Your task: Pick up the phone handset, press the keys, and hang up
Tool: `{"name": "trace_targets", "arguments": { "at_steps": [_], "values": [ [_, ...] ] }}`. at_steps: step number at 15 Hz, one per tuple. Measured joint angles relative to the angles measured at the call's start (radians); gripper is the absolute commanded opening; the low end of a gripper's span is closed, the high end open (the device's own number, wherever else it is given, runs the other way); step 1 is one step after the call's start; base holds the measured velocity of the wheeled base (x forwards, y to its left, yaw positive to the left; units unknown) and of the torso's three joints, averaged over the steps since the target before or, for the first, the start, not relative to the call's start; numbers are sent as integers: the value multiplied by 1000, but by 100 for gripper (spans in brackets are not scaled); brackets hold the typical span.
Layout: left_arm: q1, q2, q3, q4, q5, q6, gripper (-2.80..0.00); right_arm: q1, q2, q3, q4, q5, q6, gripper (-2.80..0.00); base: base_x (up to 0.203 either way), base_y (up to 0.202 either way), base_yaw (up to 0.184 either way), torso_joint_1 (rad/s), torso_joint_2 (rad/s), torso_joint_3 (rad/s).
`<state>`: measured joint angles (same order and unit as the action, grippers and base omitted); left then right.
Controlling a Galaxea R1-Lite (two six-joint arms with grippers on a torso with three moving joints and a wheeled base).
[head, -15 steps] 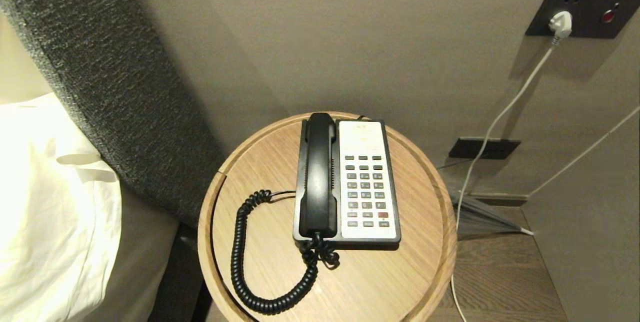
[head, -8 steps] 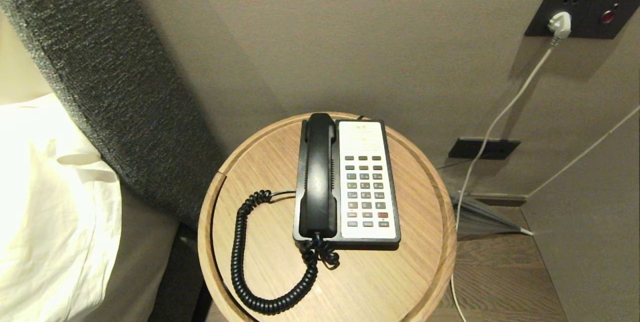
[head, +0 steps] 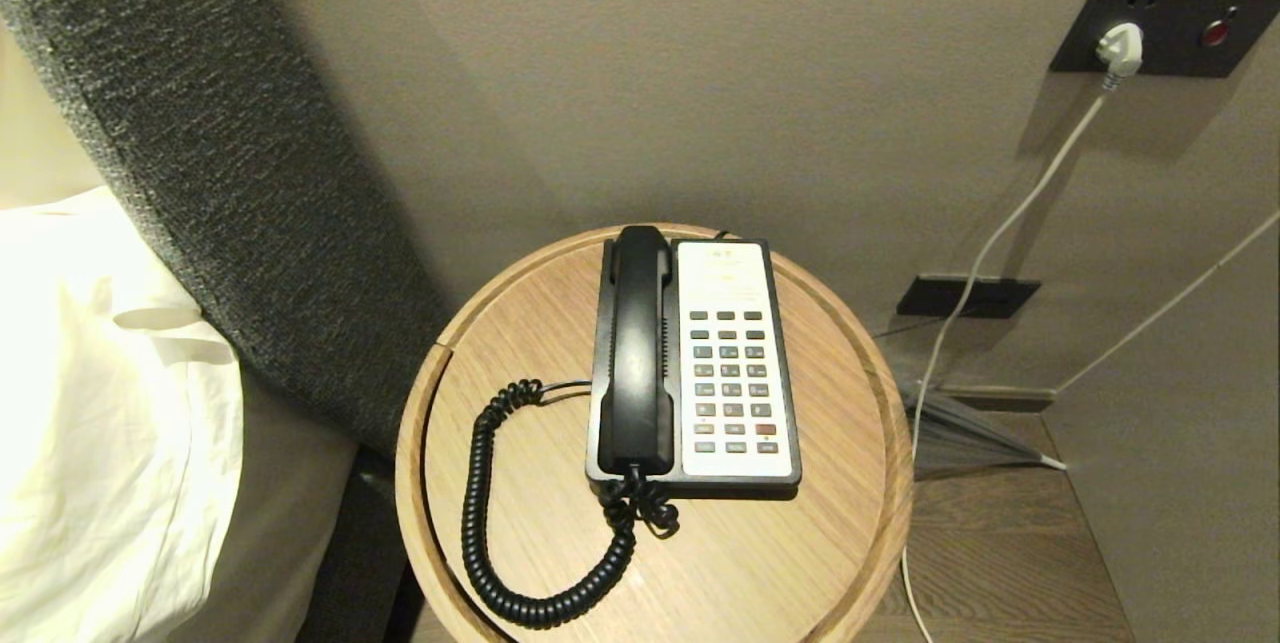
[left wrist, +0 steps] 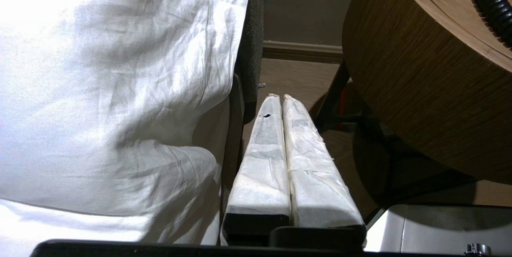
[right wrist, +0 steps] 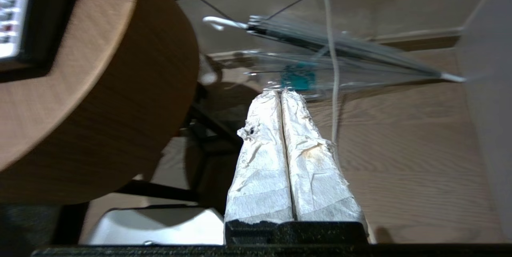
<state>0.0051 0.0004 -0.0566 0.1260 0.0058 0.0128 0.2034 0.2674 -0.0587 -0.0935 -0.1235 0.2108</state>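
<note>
Head view: phone handset [head: 637,353] sits in its cradle on the left side of the phone base [head: 735,363], lying lengthwise, thick ends at top and bottom. Keypad [head: 732,383] just beside it on the right. Coiled cord [head: 480,513] leaves the handset's near end and loops left across the round wooden counter [head: 830,563]. Neither arm shows here. White bedding [head: 100,403] and grey headboard [head: 220,173] to the left; white plug [head: 1120,48] in a wall socket upper right, its cable running down to the floor.

Left wrist view: left tool [left wrist: 280,98] pressed fully together, nothing between the wrapped fingers [left wrist: 264,161]. It hangs low, between the bedding [left wrist: 120,89] and the counter's side wall [left wrist: 420,89] (below the counter top). A bit of cord [left wrist: 488,1] visible on the top.

Right wrist view: right tool [right wrist: 281,92] also closed tight, empty. Low beside the counter [right wrist: 120,109], pointing toward a clear folded umbrella [right wrist: 340,49] on the wood floor. Keypad corner [right wrist: 12,9] visible at the edge.
</note>
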Motion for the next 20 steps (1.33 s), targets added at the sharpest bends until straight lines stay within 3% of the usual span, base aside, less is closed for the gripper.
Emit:
{"name": "trace_targets", "arguments": {
  "at_steps": [3,11,15,20],
  "values": [
    [0,0,3,0,0,1,-280,0,0,48,-74,0,-15,-280,0,0,0,0,0,0],
    [0,0,3,1,0,1,-280,1,3,59,-67,20,-33,-280,0,0,0,0,0,0],
    [-1,0,3,1,0,1,-280,-90,23,59,-41,68,-46,-280,0,0,0,0,0,0],
    [-1,0,3,1,0,1,-280,-155,-9,59,34,107,-143,-280,0,0,0,0,0,0]
  ]
}}
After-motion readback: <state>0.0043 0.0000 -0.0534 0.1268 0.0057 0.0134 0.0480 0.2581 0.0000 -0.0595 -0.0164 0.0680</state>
